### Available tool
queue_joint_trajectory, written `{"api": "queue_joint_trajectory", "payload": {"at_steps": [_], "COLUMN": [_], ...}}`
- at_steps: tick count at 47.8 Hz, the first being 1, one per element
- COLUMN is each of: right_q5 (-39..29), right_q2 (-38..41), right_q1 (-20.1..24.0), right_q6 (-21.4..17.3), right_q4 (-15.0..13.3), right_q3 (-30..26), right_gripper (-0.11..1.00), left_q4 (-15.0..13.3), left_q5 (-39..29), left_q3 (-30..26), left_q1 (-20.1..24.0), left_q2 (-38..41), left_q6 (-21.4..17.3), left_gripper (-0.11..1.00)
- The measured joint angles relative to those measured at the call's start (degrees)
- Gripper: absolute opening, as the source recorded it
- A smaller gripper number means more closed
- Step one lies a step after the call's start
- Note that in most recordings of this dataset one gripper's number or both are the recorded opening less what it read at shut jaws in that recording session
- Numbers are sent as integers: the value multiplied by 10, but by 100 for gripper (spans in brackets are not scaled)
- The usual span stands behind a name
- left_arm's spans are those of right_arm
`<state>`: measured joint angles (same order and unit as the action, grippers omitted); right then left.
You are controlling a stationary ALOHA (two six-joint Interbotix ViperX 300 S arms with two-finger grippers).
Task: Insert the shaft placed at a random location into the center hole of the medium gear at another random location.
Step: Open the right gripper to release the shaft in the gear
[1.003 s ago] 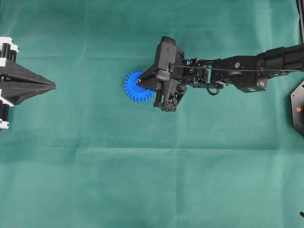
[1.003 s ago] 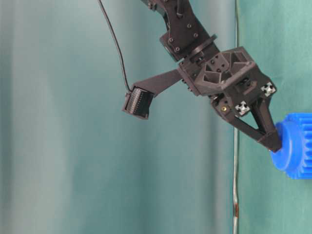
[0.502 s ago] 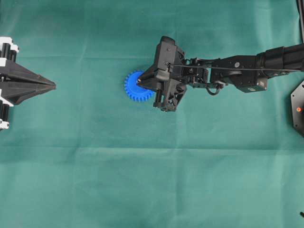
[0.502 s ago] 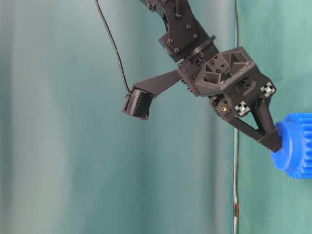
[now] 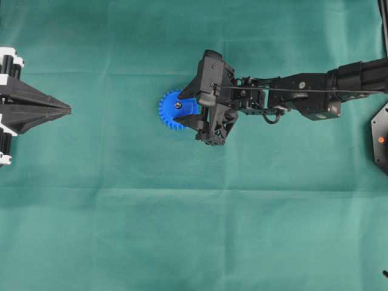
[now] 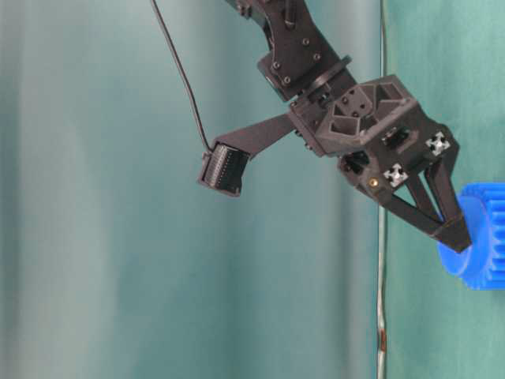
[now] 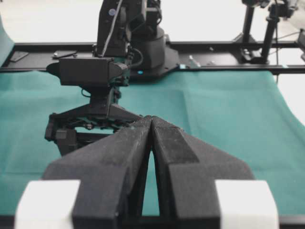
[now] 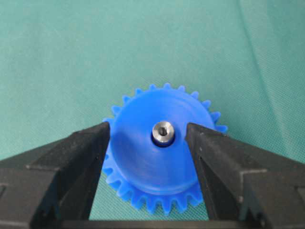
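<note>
The shaft (image 8: 163,131) stands in the center hole of the medium gear (image 8: 157,157), which lies on the green cloth (image 5: 182,230). The right gripper (image 8: 147,143) is spread wide around it, holding nothing. The left gripper (image 7: 151,125), well apart, has its fingers pressed together.

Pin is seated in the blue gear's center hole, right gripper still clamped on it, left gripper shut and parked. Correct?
Not quite. The right gripper is open: in the right wrist view its fingers stand apart on either side of the pin, touching nothing. The pin does sit in the blue gear, and the left gripper is shut.
</note>
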<state>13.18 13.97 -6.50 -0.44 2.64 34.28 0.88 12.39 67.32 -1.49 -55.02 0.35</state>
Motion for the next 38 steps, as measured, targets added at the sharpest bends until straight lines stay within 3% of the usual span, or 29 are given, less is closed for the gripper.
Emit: {"api": "queue_joint_trajectory", "payload": {"at_steps": [23, 38], "right_q5": [-2, -35], "right_q2": [-4, -83], "right_q1": [0, -2], "right_q6": [0, 1], "right_q4": [0, -4], "right_q3": [1, 4], "right_gripper": [79, 79], "left_q4": [0, 0], "left_q5": [0, 0], "left_q3": [0, 0], "left_q1": [0, 0], "left_q2": [0, 0], "left_q6": [0, 0], "left_gripper": [3, 3]}}
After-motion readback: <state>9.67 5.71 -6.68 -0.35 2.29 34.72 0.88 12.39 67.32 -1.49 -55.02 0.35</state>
